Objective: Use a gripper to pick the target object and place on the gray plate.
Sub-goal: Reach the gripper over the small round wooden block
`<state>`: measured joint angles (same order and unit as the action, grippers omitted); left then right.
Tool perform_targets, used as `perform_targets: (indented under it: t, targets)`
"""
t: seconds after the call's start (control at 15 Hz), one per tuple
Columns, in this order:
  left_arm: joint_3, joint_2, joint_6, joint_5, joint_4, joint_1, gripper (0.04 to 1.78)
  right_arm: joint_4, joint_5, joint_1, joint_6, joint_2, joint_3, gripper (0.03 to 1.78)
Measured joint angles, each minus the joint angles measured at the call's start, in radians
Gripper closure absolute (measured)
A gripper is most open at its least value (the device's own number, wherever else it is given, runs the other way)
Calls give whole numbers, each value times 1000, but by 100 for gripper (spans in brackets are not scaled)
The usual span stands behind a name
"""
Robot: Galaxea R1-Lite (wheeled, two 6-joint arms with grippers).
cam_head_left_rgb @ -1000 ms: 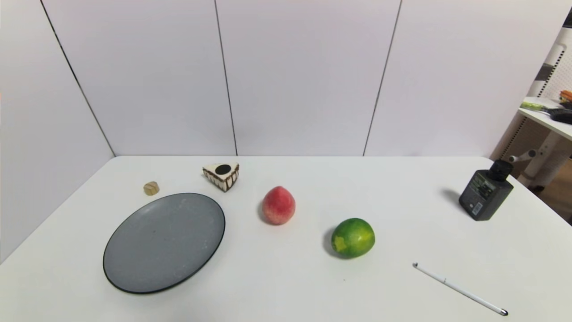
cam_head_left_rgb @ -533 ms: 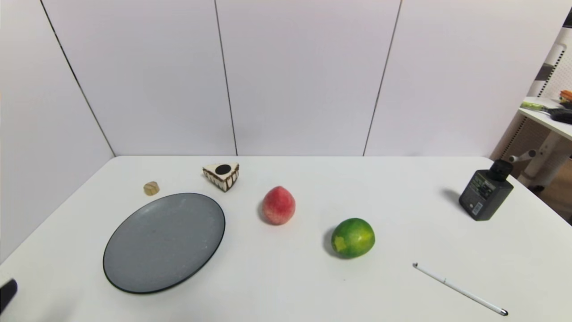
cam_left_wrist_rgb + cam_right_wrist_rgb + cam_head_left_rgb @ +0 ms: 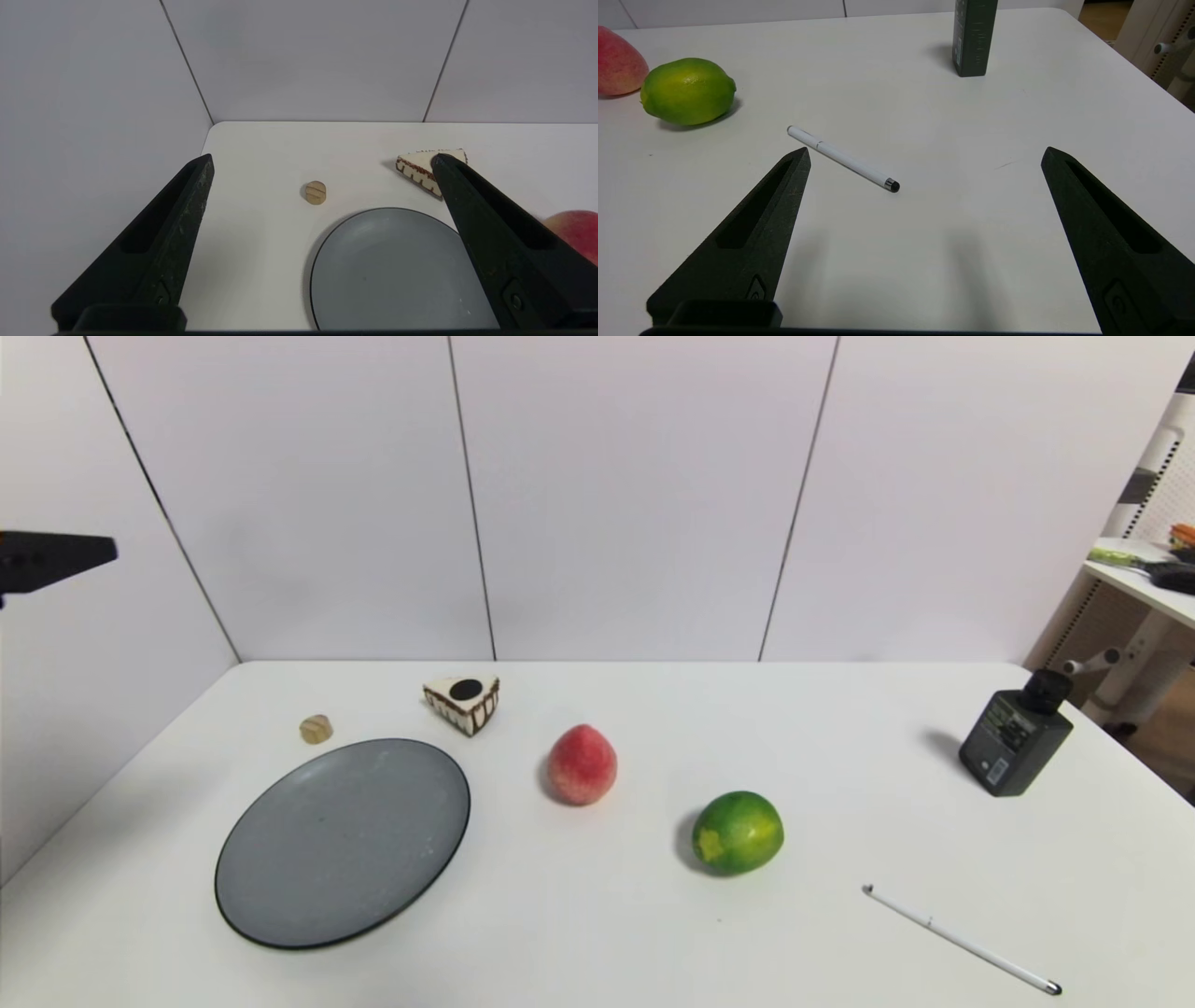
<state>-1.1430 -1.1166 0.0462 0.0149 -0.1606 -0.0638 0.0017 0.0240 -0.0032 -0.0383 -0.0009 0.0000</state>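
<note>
Nugget [image 3: 316, 729] first: you'll find it on the white surface [image 3: 597, 933] at the far left, just beyond the far rim of the gray plate [image 3: 280, 905] and apart from it. It is small, tan, with darker streaks across its top. In the left wrist view the nugget [image 3: 316, 192] sits between the two fingers, well ahead of them, with the plate [image 3: 364, 298] nearer the camera and to one side.

Your left gripper [image 3: 322, 158] is up in the air over the left edge of the surface; in the head view only a dark tip [image 3: 56, 560] shows at the left border, high against the wall. Its jaws stand wide apart and hold nothing.

Your right gripper [image 3: 924, 151] hangs low over the near right part of the surface, out of the head view. Its jaws are also spread wide and empty, with a white pen [image 3: 843, 158] lying on the surface ahead of them.

Other things you can see: a cake slice [image 3: 463, 703] beyond the plate to its right, a peach [image 3: 581, 765] right of the plate, and a lime [image 3: 738, 832] nearer and farther right. The pen [image 3: 962, 940] lies near right, and a dark box [image 3: 1015, 737] stands at the far right. The plate has nothing on it.
</note>
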Motion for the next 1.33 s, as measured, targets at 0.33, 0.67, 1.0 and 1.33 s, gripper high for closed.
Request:
perform_targets:
  t: [0.33,0.67,1.0,1.33]
  targets:
    - [-335,-398,56,0,-191,-2,13,0,0,0,0,0,0,10]
    - [-493,-712,80,2,-305,-4,13,0,0,0,0,0,0,10]
    - [-523,-880,78,0,-316,-6,13,0,-1,0,0,0,0,10]
    - [-514,-942,79,6,-380,-2,13,0,0,0,0,0,0,10]
